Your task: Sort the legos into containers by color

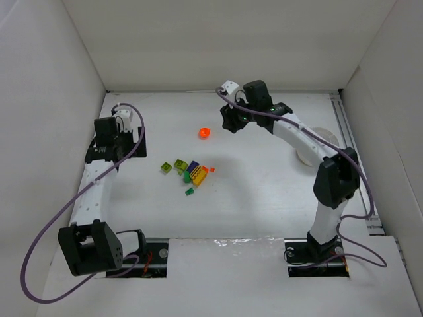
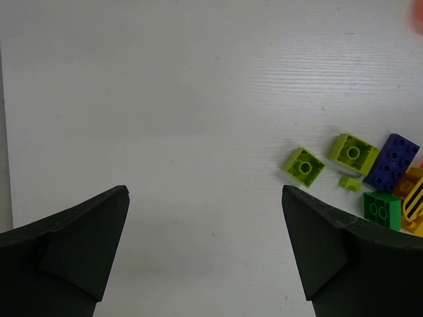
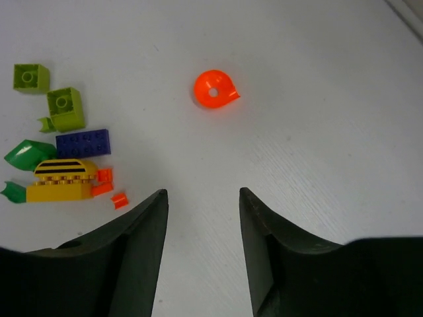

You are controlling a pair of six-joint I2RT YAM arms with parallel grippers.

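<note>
Near left: arm folded back, left pincer (image 2: 203,193) spread wide, empty | middle: legos (image 1: 188,172) clustered on surface (image 1: 264,191), orange piece (image 1: 204,133) apart | right: arm stretched far, right pincer (image 3: 202,193) half-parted, empty, near orange piece | bowl (image 1: 328,136) mostly hidden behind right arm.

We locate the legos (image 1: 188,172) clustered at mid-worktop (image 1: 264,198). One round piece (image 1: 204,133) lies apart, behind them and slightly right. The bowl (image 1: 330,137) stands far right, partly behind the right arm (image 1: 297,134).

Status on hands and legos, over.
Left hand open, empty. Right hand half open, empty, near orange piece. Legos piled mid-table. Nothing else in between.
</note>
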